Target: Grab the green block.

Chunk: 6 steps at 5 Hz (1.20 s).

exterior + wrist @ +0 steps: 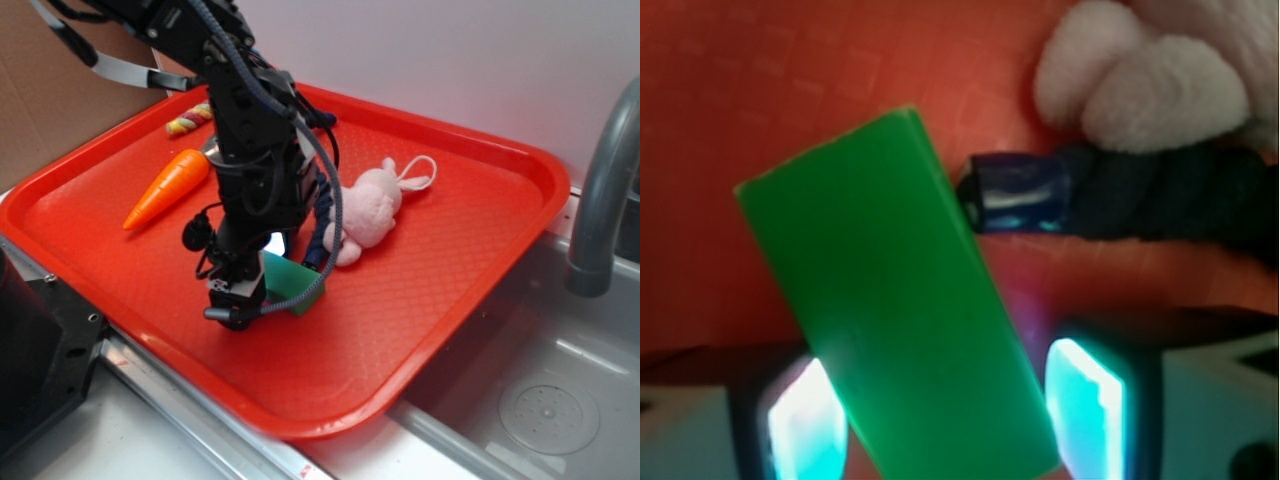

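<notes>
The robot's arm reaches down over the red tray (450,260), and its hand (238,300) sits low near the tray's front part. The green block (900,300) lies right at the hand, slanted between the two glowing fingers (1085,400). From the wrist view the fingers stand apart on either side of the block, with a gap showing on the right side, so the hand is spread and not clamped. Whether the left finger touches the block I cannot tell. A dark blue rope (1120,190) with a shiny cap lies just beside the block's far edge. Next to it rests a pink plush bunny (370,205). Further back on the tray lie an orange carrot (165,188) and a striped rope toy (188,120). A grey faucet (600,190) stands over the sink at the right.
</notes>
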Available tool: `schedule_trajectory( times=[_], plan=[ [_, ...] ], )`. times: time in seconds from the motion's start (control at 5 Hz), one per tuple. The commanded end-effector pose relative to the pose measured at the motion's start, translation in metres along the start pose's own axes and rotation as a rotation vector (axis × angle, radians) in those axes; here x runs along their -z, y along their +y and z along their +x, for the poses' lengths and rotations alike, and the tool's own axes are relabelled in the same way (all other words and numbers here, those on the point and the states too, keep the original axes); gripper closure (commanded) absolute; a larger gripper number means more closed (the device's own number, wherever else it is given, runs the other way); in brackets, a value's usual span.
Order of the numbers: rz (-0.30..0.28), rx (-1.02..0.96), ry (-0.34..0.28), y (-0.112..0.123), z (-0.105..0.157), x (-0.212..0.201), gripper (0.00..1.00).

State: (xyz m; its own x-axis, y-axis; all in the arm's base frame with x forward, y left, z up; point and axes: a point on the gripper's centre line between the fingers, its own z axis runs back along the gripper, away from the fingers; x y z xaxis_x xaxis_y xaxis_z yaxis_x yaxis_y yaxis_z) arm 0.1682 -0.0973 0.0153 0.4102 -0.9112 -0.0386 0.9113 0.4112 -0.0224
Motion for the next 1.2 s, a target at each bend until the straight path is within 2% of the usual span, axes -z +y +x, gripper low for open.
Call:
schedule_trajectory(
  times=[0.0,0.2,0.4,0.6,0.8,1.0],
  plan=[
    [-0.077,-0.361,-0.070,0.001,-0.067,-0.071,1.00],
    [-0.170,-0.610,-0.115,0.011,-0.109,-0.117,1.00],
    [-0.121,-0.861,-0.119,0.014,-0.130,-0.152,1.00],
    [-0.009,-1.116,-0.087,0.017,-0.124,-0.178,1.00],
    [0.024,-1.324,-0.086,0.017,-0.124,-0.197,1.00],
    [0.031,-1.415,-0.084,0.017,-0.127,-0.207,1.00]
  ],
)
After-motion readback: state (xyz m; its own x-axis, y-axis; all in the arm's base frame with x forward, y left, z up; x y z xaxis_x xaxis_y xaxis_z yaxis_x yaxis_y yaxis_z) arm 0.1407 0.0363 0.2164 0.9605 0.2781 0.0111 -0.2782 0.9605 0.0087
